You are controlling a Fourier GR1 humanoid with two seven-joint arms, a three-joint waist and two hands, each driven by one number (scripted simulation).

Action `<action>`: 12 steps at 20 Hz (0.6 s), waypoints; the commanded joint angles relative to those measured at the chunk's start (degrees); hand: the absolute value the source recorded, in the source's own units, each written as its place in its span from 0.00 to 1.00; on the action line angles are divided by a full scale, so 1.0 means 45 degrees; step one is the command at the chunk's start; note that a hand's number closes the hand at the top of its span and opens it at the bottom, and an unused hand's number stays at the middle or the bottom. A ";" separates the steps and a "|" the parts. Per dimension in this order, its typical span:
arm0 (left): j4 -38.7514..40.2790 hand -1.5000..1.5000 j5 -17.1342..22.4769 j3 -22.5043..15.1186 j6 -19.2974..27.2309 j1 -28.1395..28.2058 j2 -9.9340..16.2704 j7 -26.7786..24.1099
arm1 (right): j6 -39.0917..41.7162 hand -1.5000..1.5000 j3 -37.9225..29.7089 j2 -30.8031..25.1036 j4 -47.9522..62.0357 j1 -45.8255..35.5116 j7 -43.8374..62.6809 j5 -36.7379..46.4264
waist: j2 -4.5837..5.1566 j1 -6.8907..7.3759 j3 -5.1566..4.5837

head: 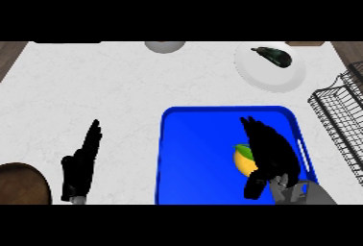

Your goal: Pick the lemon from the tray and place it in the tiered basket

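Note:
A yellow lemon [244,159] with a green end lies on the blue tray [191,158], right of the tray's middle. My right hand [269,149] stretches over the tray with straight fingers pointing away from me. It lies against the lemon's right side and hides part of it, and the thumb hangs down below the fruit. At the right edge stands the black wire tiered basket [344,120], only partly in view. My left hand [83,161] rests open on the white counter left of the tray, fingers up.
A white plate [266,72] at the back right carries a dark eggplant [273,55]. A pale round object [165,46] sits at the back edge. A brown round board [21,185] shows at the lower left corner.

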 commanded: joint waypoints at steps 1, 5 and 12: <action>0.0140 0.50 -0.0183 -0.0272 0.0200 0.0591 -0.0442 0.0147 | 0.0756 0.00 0.0180 0.0605 0.0435 0.0024 0.1319 0.0335 | 0.0064 0.0014 -0.0076; 0.0088 0.50 -0.0165 -0.0051 -0.0082 0.0749 -0.0297 0.0067 | 0.1153 0.00 -0.0542 0.0693 0.0405 0.0242 0.0922 -0.0048 | 0.0061 -0.0009 -0.0075; -0.0175 0.50 -0.0380 0.0202 -0.0154 0.0829 -0.0123 0.0422 | 0.0376 0.00 -0.1143 0.0553 0.2350 0.0353 -0.1077 0.0617 | 0.0075 0.0045 -0.0068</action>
